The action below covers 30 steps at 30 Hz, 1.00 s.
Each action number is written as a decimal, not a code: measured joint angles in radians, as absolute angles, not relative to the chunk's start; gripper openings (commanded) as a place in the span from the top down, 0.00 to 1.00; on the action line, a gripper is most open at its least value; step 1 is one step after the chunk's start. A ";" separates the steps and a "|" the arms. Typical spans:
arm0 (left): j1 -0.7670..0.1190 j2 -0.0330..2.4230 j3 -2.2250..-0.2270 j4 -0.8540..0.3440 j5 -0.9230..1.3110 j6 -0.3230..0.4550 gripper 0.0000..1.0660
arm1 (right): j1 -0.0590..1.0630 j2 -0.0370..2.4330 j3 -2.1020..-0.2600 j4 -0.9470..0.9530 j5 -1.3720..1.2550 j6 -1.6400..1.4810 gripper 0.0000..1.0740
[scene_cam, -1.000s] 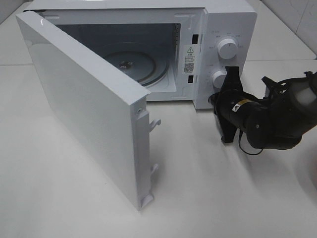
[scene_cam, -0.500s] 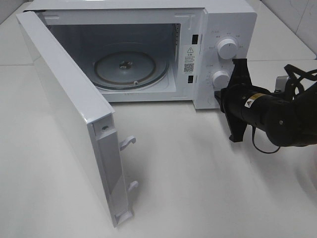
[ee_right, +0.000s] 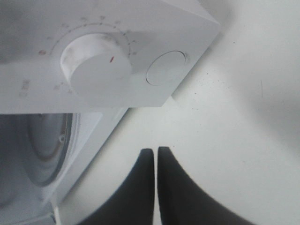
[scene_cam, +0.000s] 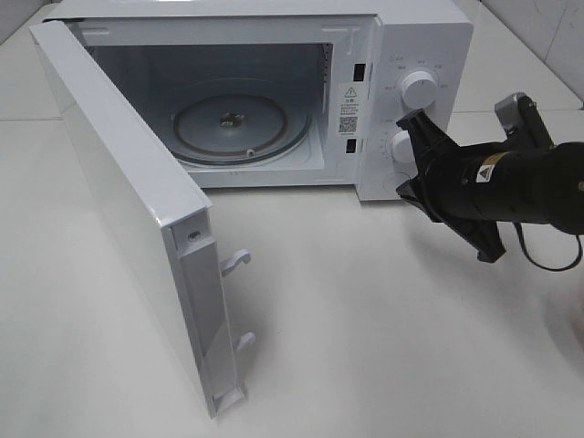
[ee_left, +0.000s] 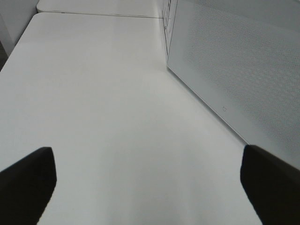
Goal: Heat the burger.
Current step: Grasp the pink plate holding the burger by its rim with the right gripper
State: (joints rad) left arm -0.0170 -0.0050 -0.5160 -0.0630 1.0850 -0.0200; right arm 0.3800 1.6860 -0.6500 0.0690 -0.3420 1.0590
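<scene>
At the loading step, apparently: microwave door (scene_cam: 128,237) open, glass turntable (scene_cam: 239,128) bare, burger nowhere in view, right jaws shut near the lower knob (scene_cam: 404,146), left jaws spread wide over the worktop (ee_left: 117,117); next, fetch the burger, set it inside.

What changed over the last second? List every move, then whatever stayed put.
The white microwave door swung wider open, then stopped. The right arm's black gripper rolled and shifted slightly right, still close to the microwave's lower front corner. Its fingers stayed shut, holding nothing. The white microwave and its round glass turntable did not move.
</scene>
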 measured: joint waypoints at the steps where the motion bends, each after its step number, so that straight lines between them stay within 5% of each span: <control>1: -0.017 -0.005 -0.516 -0.063 1.085 -0.020 0.06 | 0.380 1.686 -0.650 0.069 -0.342 1.059 1.00; 11: -0.017 -0.005 -0.516 -0.063 1.085 -0.018 0.06 | 0.374 1.502 -0.650 0.067 -0.066 0.461 1.00; 24: -0.017 -0.005 -0.516 -0.063 1.085 -0.017 0.06 | 0.203 1.356 -0.654 0.051 0.356 0.220 0.99; 30: -0.017 -0.005 -0.516 -0.063 1.085 -0.017 0.06 | 0.124 1.312 -0.710 0.041 0.578 0.106 0.86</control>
